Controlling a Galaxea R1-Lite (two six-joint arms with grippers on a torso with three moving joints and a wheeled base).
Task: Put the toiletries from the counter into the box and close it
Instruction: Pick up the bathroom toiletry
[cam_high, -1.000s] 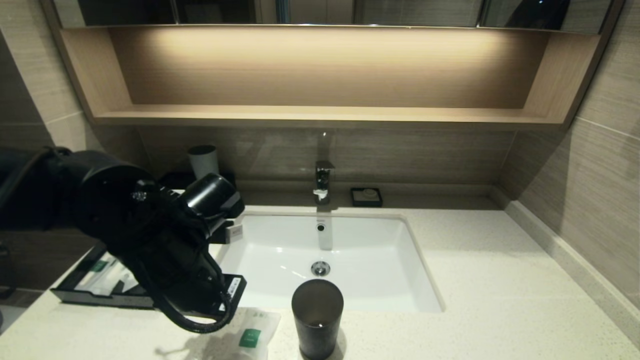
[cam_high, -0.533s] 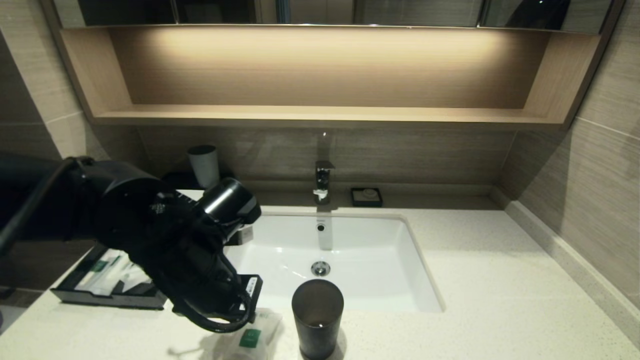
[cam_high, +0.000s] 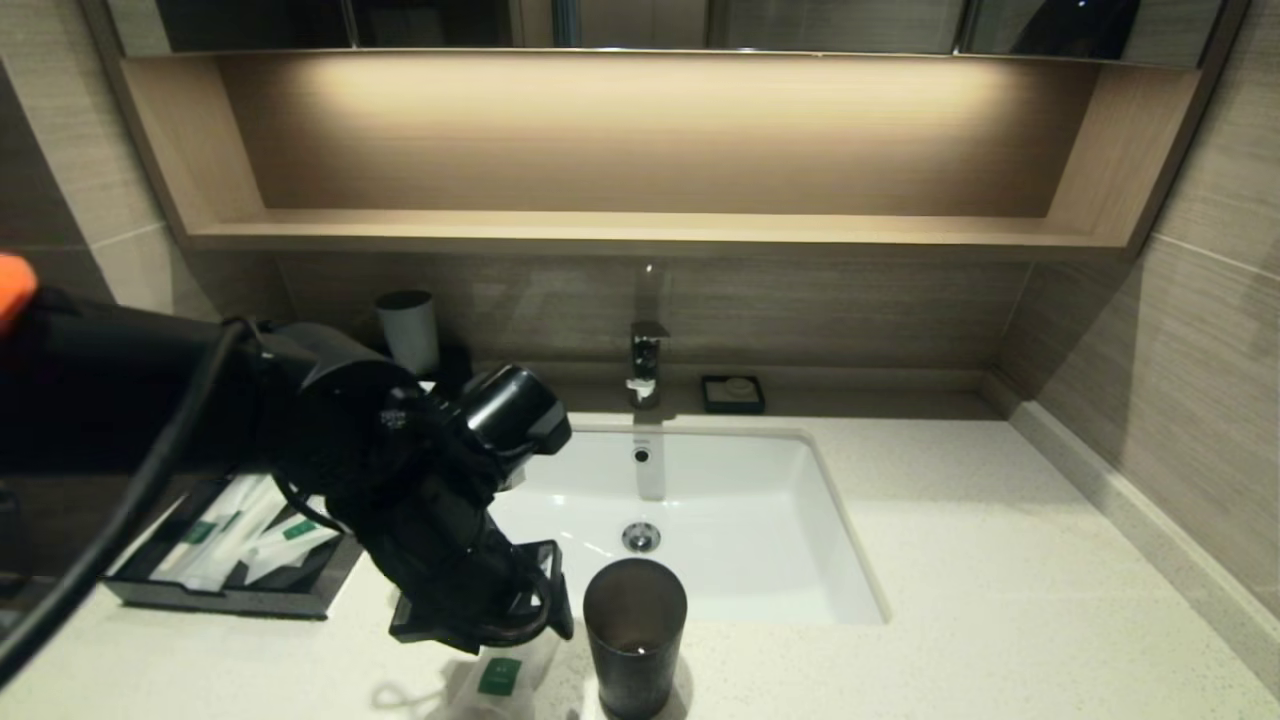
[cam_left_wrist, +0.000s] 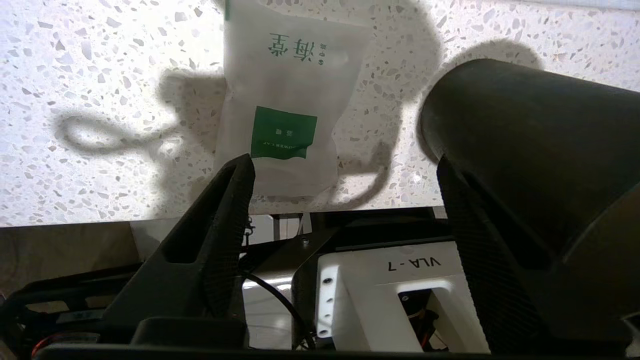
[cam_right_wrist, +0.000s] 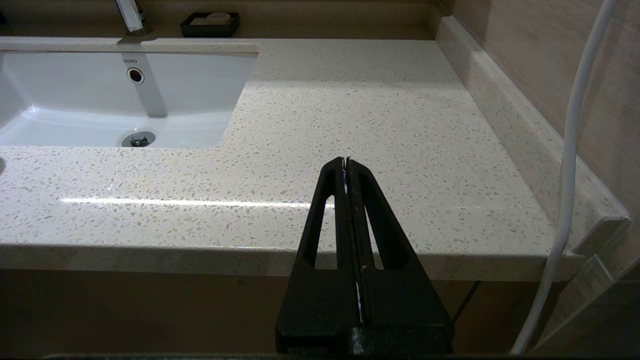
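A small white sachet (cam_high: 500, 676) with a green square label lies on the cream speckled counter (cam_high: 960, 560) near its front edge, left of the dark tumbler (cam_high: 634, 632). My left gripper (cam_high: 488, 638) hovers just above the sachet, open and empty. In the left wrist view the sachet (cam_left_wrist: 285, 100) lies beyond the gripper (cam_left_wrist: 344, 160), near one fingertip (cam_left_wrist: 244, 165). The black box (cam_high: 215, 598) stands at the far left with its drawer pulled out, holding several white wrapped items with green labels. I cannot single out the toothbrush. My right gripper (cam_right_wrist: 346, 162) is shut and empty, off the counter's front right edge.
The tumbler (cam_left_wrist: 540, 150) stands close beside the left gripper's other finger. The white sink basin (cam_high: 700, 520) lies behind it. A faucet (cam_high: 646, 362), a black soap dish (cam_high: 733, 393) and a grey cup (cam_high: 408, 328) stand along the back wall.
My left arm has moved right and toward the counter's front, to hang more squarely over the sachet. The drawer's contents now show. The gripper stays open.
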